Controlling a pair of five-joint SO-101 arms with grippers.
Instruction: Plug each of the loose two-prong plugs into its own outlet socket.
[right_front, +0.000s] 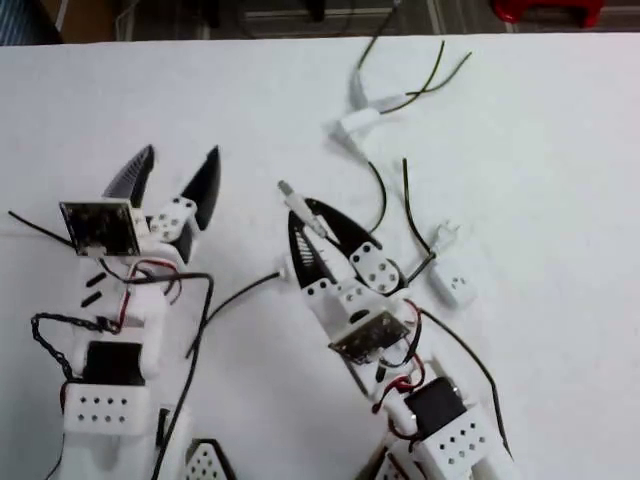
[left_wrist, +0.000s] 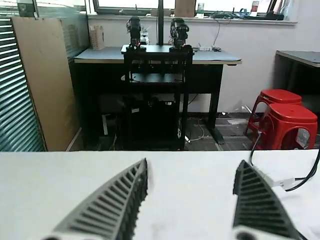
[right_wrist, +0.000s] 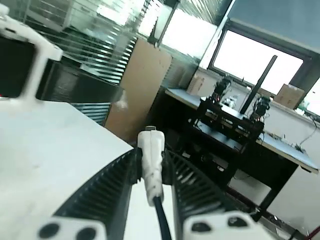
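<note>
The right gripper (right_front: 304, 213) is clamping a white two-prong plug (right_wrist: 151, 152); the left gripper (right_front: 180, 156) is hovering, fingers spread wide.

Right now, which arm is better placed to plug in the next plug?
Right. The right gripper is shut on a plug, and a white socket block lies beside that arm. The left gripper is open, empty and farther from it.

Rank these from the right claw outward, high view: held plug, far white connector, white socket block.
1. Held plug, inside the right claw.
2. Far white connector, ahead of the claw.
3. White socket block, off to its right.
</note>
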